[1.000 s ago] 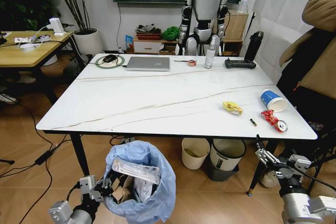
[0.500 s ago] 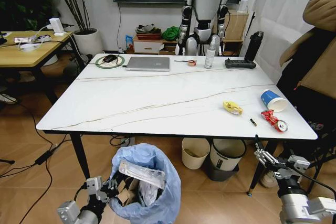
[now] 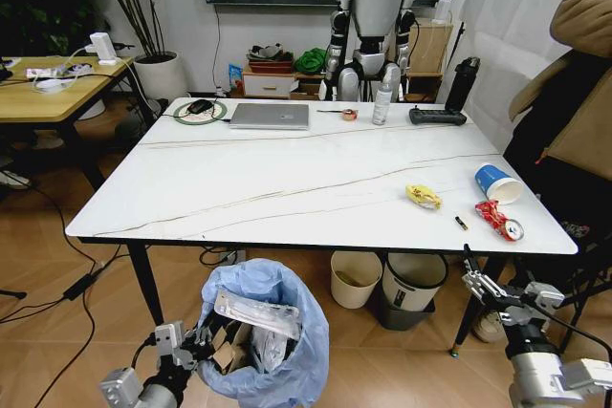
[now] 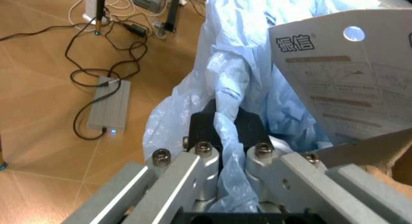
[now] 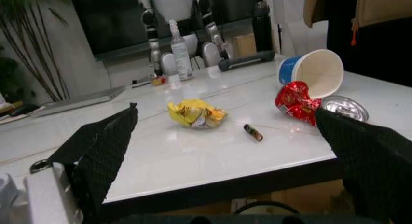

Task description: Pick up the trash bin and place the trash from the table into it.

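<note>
Your left gripper (image 4: 222, 137) pinches the crinkly light-blue bag rim of the small trash bin (image 3: 263, 336), below the white marble table (image 3: 287, 188). Thin film: slippery, tearable. Right gripper (image 3: 488, 289) spread beside the table.

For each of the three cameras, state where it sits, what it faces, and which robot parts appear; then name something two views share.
Head view: up high, looking down on the white marble-look table; both arms at the bottom edge.
Left wrist view: behind the left claw, shut on the light-blue plastic-lined trash bin.
Right wrist view: level with the tabletop, between the open right claw fingers.
Shared: the crumpled yellow wrapper, head and right wrist.
</note>
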Robot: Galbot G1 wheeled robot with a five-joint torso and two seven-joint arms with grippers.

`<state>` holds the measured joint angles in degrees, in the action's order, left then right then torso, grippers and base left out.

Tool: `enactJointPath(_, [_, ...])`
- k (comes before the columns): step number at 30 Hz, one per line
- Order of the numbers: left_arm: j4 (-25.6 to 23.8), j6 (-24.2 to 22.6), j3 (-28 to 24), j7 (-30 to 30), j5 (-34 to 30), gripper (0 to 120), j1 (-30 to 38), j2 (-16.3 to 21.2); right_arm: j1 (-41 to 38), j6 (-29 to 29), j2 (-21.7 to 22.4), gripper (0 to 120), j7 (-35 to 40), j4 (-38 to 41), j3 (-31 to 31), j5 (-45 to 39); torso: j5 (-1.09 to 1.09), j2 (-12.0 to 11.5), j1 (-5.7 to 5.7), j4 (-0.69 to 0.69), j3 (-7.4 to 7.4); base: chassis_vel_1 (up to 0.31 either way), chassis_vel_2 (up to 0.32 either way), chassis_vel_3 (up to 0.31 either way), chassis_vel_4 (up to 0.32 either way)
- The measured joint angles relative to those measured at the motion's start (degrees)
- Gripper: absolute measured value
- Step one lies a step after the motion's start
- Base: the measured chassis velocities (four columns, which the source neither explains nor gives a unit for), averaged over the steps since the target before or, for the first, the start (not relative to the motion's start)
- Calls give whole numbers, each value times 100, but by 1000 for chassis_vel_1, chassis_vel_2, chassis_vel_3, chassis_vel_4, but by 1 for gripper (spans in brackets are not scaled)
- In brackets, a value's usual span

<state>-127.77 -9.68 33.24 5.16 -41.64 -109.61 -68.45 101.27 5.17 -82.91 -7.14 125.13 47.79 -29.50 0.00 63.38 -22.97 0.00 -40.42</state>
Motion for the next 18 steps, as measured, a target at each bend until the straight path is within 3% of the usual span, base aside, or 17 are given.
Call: enactJointPath(18, [-14,7,-22,-9,58,0,-5,-55,-26,12,60,100,-85,-38,30,-54,1,0,0,0,0,-25,-24,22,29])
